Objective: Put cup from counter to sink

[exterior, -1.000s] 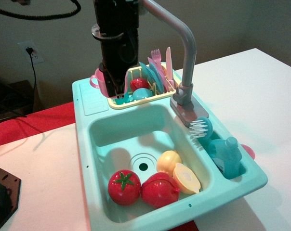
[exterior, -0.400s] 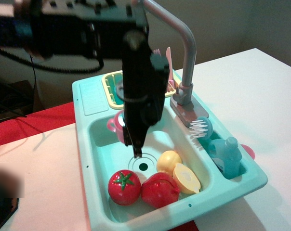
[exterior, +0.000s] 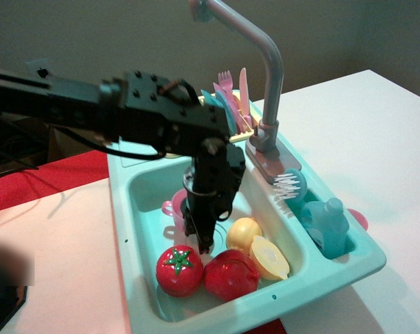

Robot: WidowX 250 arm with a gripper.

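Hanging low inside the sink (exterior: 144,191), the end effector (exterior: 203,240) sits beside the cup (exterior: 174,209), which seems down in the basin, so the job looks nearly finished, though I cannot tell whether its grip is released.

Most of the cup (exterior: 174,208) sits hidden behind the pincer (exterior: 201,235), only its pink handle and a sliver of wall peeking out left. Pincer's jaws too dark and blurred to read. The sink (exterior: 144,188) drain is covered, and the arm (exterior: 71,108) smears off the left edge.
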